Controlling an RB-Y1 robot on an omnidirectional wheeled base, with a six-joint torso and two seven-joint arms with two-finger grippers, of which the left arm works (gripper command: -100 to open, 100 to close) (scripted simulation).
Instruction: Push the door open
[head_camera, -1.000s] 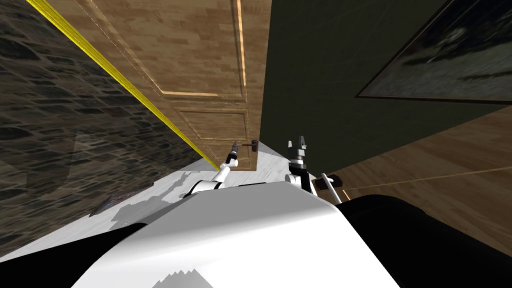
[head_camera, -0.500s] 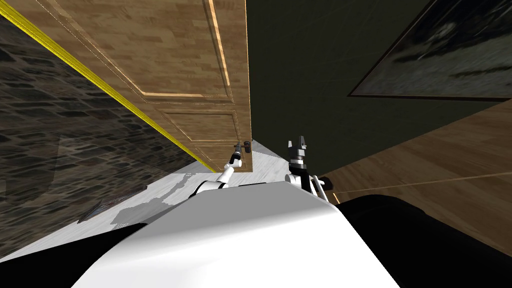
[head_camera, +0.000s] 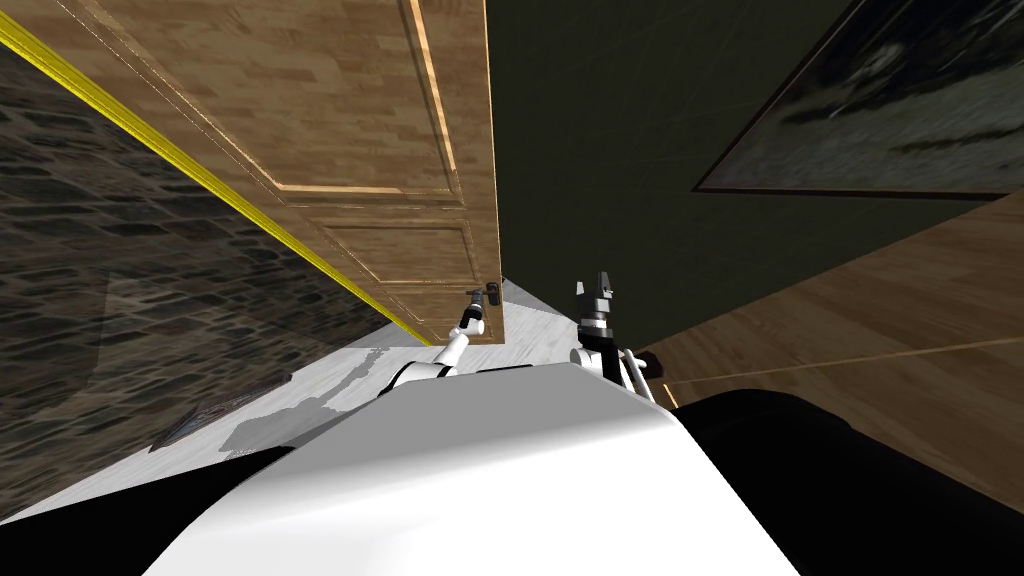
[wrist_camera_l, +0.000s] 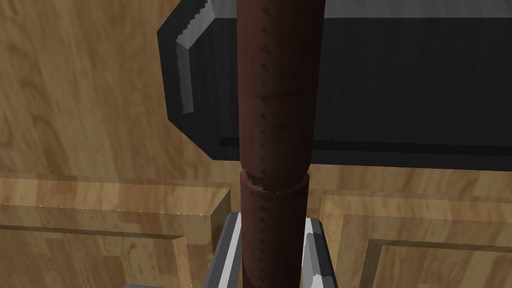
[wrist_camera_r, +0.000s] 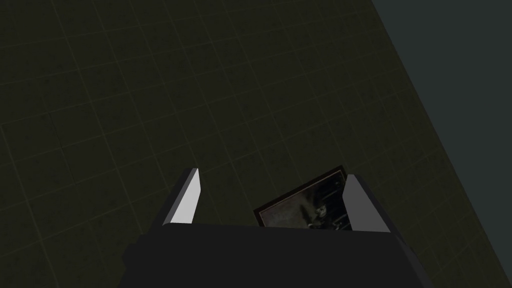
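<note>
Wooden panelled door (head_camera: 380, 130) stands ahead and left of centre. Its free edge runs straight up the middle of the head view, and a yellow strip (head_camera: 200, 180) lines its far-left side. Left of the strip is a stone-patterned wall (head_camera: 100, 300). Right of the door edge is a dark tiled wall (head_camera: 600, 150) carrying a framed picture (head_camera: 880, 110) at far right. A pale floor (head_camera: 330, 385) lies near, under the left arm, and an upright wood surface stands to the right. The left gripper (head_camera: 474, 302) is reached forward to the door, right at the brown lever handle (head_camera: 490, 292) by the free edge. In the left wrist view the lever handle (wrist_camera_l: 272, 100) runs as a round brown bar out from between the left gripper (wrist_camera_l: 272, 220). Both fingers (wrist_camera_l: 225, 250) are pressed to its sides, narrow, holding it. Beyond the fingers the bar passes in front of a dark backplate (wrist_camera_l: 400, 85) set on the door (wrist_camera_l: 75, 100), with raised panel mouldings on either side of the fingers. The right gripper (head_camera: 600, 288) is held up right of the door edge, apart from the door and touching nothing. In the right wrist view the right gripper (wrist_camera_r: 272, 200) has its fingers (wrist_camera_r: 187, 197) spread wide with nothing between them.
</note>
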